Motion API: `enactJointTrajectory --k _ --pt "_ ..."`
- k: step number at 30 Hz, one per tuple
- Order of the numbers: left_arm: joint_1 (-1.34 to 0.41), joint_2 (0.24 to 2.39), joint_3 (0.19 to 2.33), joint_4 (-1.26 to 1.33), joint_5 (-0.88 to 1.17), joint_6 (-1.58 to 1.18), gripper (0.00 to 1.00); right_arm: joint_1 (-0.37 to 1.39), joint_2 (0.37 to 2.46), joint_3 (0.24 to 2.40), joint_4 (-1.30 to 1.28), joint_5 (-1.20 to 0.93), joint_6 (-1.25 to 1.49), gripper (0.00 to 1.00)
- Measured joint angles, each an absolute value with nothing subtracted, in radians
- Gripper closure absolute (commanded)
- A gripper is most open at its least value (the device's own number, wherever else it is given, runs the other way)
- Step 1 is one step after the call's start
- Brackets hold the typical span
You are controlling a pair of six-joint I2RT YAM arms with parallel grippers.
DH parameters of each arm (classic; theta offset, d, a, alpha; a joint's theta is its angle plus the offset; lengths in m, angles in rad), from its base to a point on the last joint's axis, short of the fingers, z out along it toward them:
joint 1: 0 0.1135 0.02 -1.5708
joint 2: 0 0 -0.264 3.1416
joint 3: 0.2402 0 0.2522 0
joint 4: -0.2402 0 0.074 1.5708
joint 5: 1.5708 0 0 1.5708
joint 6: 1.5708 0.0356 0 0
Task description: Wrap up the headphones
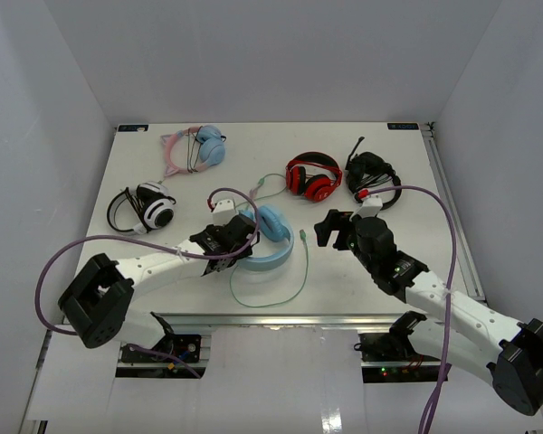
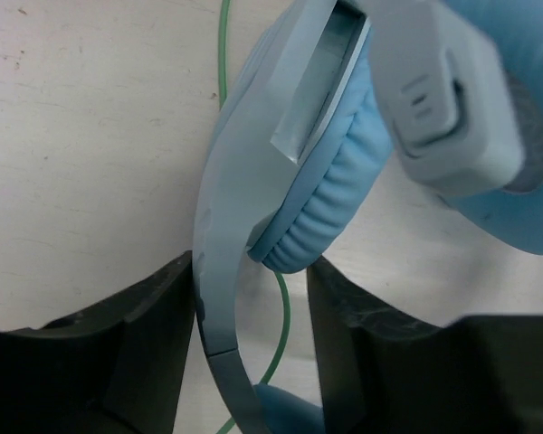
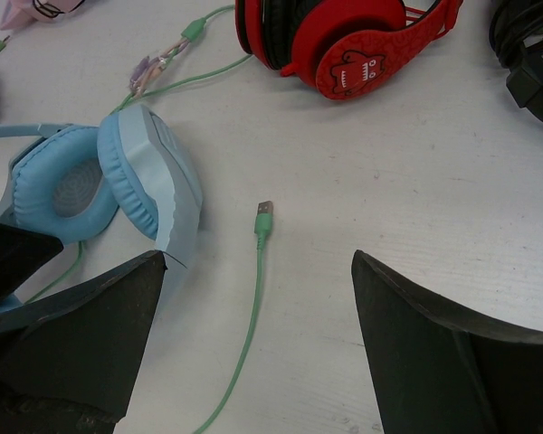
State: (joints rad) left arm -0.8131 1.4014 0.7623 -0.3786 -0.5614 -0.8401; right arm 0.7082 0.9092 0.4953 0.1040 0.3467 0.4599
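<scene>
Far left, a black-and-white pair point(image 1: 149, 206) is lying on the table point(image 1: 407, 262), with the pink cat-ear pair point(image 1: 197, 149) behind it. Both are too small for me to pick out any lettering.

Now the left gripper point(image 2: 249, 271): its jaws are standing apart, straddling the headband of the light-blue headphones point(image 1: 270, 223). One finger point(image 2: 154, 316) is sitting hard beside the band, though I can't tell whether it's touching. The other is standing clear, with bare table between. The headphones are resting mid-table between the two grippers, and the arm is covering part of them from above. Up close, the far cup is running off the picture's edge. There are small raised marks on the slider, too blurred to read.

The pale-green cable point(image 1: 303, 271) is looping toward the near edge, and its plug point(image 3: 264, 210) is lying free. The right gripper point(image 3: 258, 258) is hovering above that plug, spread wide and holding nothing.

Behind, the red pair point(image 1: 312, 176) is showing a cartoon monster face point(image 3: 357, 68) on one cup. The black pair point(image 1: 373, 176) is getting cut off at the wrist view's corner.
</scene>
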Motion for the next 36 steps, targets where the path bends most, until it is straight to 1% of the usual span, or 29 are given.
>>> enactJointTrajectory --k 2,3,4,5,6,7,16,21,22,24,27,29,36 --pt "-0.805 1.431 0.77 -0.362 -0.568 -0.81 0.64 0.708 0.909 0.495 0.104 0.341 0.46 0.1" --pt "-0.8 1.443 0.776 -0.352 -0.569 -0.793 0.73 0.708 0.909 0.495 0.104 0.337 0.46 0.1" --pt "-0.794 1.451 0.781 -0.333 -0.568 -0.762 0.74 0.708 0.908 0.495 0.104 0.334 0.459 0.1" --pt "-0.786 1.456 0.784 -0.31 -0.563 -0.725 0.83 0.708 0.905 0.495 0.104 0.331 0.459 0.1" --pt "-0.776 1.46 0.785 -0.284 -0.558 -0.69 0.96 0.708 0.899 0.495 0.104 0.33 0.459 0.1" --pt "-0.761 1.464 0.786 -0.261 -0.547 -0.654 1.0 0.708 0.891 0.494 0.104 0.33 0.459 0.1" --pt "-0.612 1.494 0.818 -0.107 -0.338 -0.382 1.0 0.708 0.861 0.493 0.105 0.334 0.458 0.1" --pt "-0.605 1.529 0.908 -0.148 -0.239 -0.271 0.87 0.708 0.861 0.493 0.105 0.334 0.458 0.1" --pt "-0.603 1.541 0.936 -0.165 -0.224 -0.257 0.82 0.708 0.861 0.493 0.105 0.334 0.458 0.1" --pt "-0.597 1.57 0.987 -0.185 -0.201 -0.236 0.66 0.708 0.861 0.493 0.105 0.334 0.458 0.1" --pt "-0.579 1.607 1.028 -0.202 -0.189 -0.222 0.58 0.708 0.859 0.493 0.105 0.334 0.458 0.09" --pt "-0.565 1.616 1.03 -0.219 -0.192 -0.222 0.58 0.708 0.852 0.492 0.105 0.334 0.458 0.1" --pt "-0.552 1.618 1.03 -0.24 -0.217 -0.225 0.61 0.708 0.82 0.48 0.105 0.334 0.458 0.09"
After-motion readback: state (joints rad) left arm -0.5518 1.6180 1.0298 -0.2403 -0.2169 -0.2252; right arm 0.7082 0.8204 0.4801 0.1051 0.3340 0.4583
